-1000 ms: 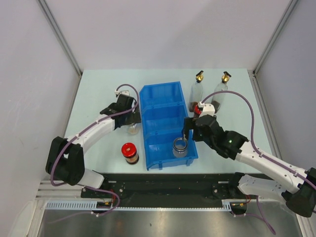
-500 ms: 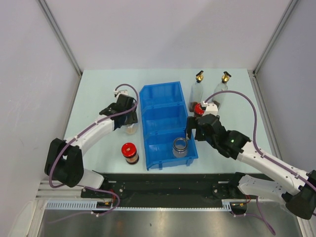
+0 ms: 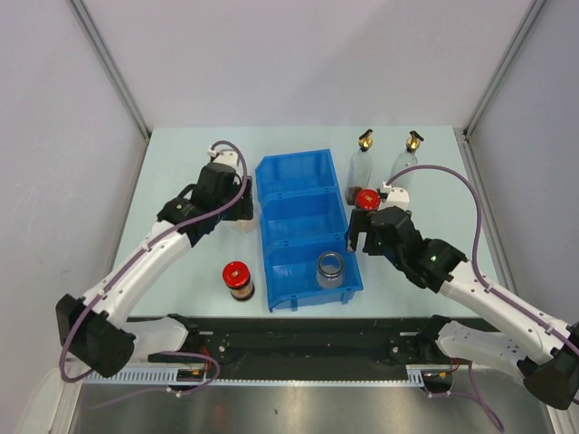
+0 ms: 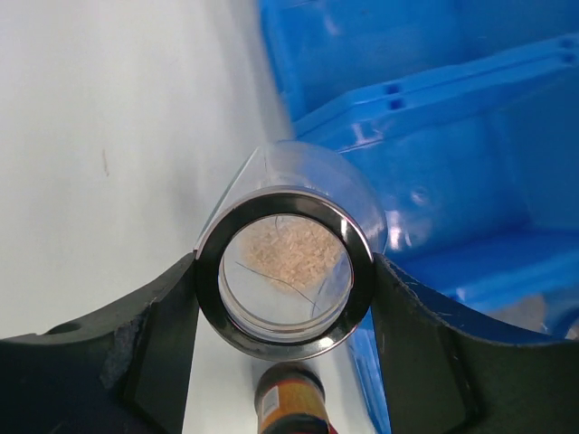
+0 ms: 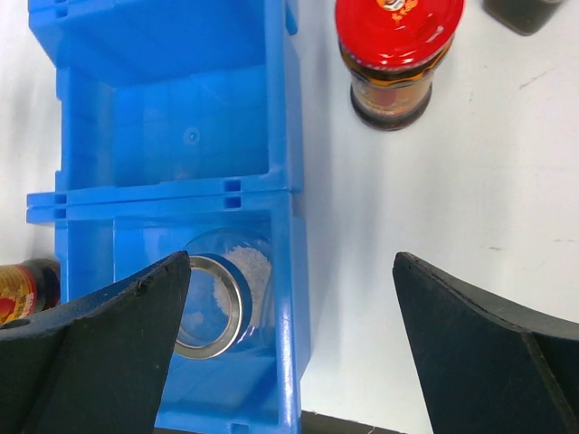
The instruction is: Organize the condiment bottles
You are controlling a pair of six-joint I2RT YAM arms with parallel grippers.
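My left gripper is shut on a short clear silver-lidded jar, held just left of the blue bin; pale grains show through its lid. A second clear jar stands in the bin's near compartment. One brown red-lidded jar sits on the table left of the bin, another to the bin's right. Two tall clear bottles with gold spouts stand at the back right. My right gripper hangs open over the bin's right wall, its fingers spread wide with nothing between them.
The bin's far compartment and middle compartment hold nothing. White enclosure walls stand left, right and behind. The black rail with both arm bases runs along the near edge. A bottle's dark base shows beside the right-hand red-lidded jar.
My left gripper closed on the clear jar and lifted it off the table beside the bin. My right gripper drew back to the right from the jar in the bin.
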